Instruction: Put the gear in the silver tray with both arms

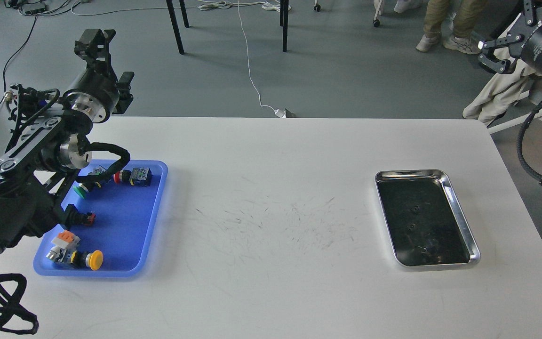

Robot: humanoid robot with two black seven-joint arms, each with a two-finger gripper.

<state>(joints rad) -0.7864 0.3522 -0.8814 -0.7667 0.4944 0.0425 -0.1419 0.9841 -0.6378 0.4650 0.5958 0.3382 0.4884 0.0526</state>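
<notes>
The silver tray [462,214] lies on the right side of the white table, its long side running front to back. On its dark reflective bottom I see small dark round shapes [411,228]; I cannot tell whether they are gears or reflections. My right gripper [483,52] is high at the far right, well behind the table and away from the tray, with its claw fingers spread and empty. My left gripper [96,38] is raised beyond the table's back left corner, above the blue tray, with its fingers apart and nothing in them.
A blue plastic tray [151,221] at the left holds several push buttons and switches, among them a yellow-capped one [94,259]. My left arm's elbow and cables hang over its back part. A person's legs and chair legs stand on the floor behind the table.
</notes>
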